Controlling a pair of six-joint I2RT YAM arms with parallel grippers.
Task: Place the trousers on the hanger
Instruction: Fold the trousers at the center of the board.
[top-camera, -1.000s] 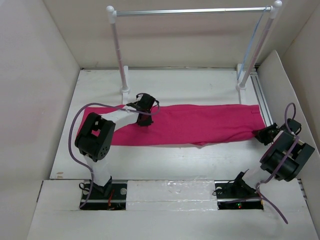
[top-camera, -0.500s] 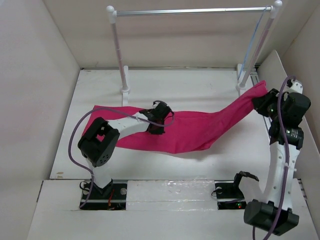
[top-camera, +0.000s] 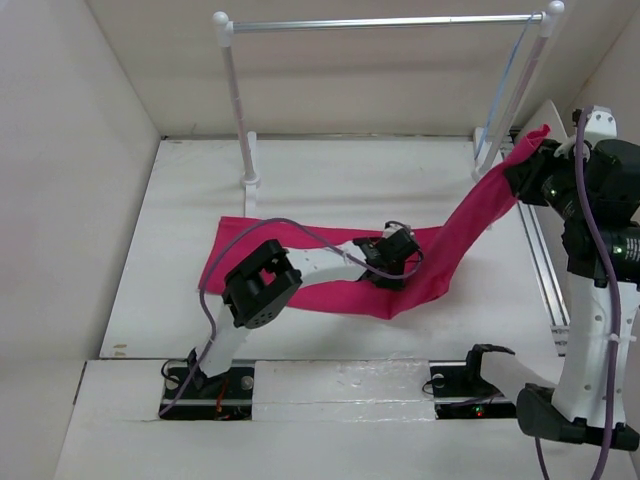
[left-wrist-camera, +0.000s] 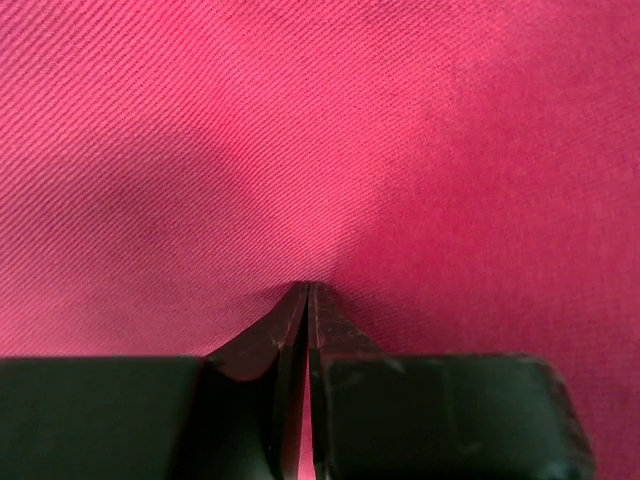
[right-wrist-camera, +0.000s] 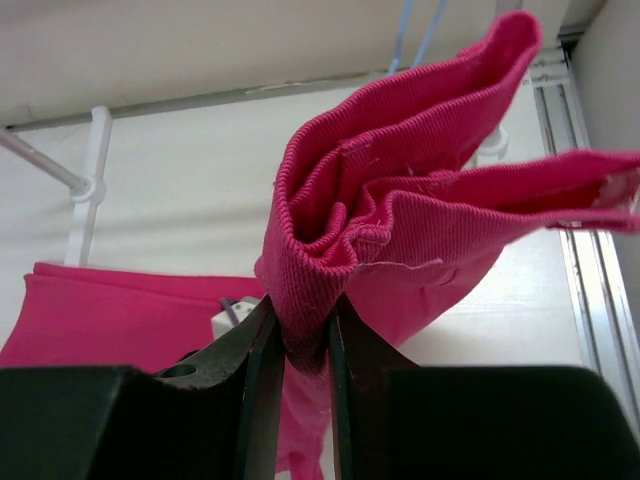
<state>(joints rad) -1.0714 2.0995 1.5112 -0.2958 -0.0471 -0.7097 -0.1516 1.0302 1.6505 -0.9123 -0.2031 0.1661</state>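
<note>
The trousers (top-camera: 455, 238) lie lengthwise left-to-right on the tabletop (top-camera: 330, 170), right end climbing up-right, pinched by the right claw (top-camera: 522, 178); the left claw (top-camera: 385, 262) pinches their middle.

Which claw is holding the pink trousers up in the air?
The right gripper, by the rack post: it clamps a bunched end of the trousers, raised off the table. The left gripper pinches them down flat.

Presses left gripper (top-camera: 385, 268) onto trousers (top-camera: 450, 245) near centre; holds one end aloft at 3 o'clock in right gripper (top-camera: 525, 180), near hanger (top-camera: 503, 85) at 2 o'clock.
</note>
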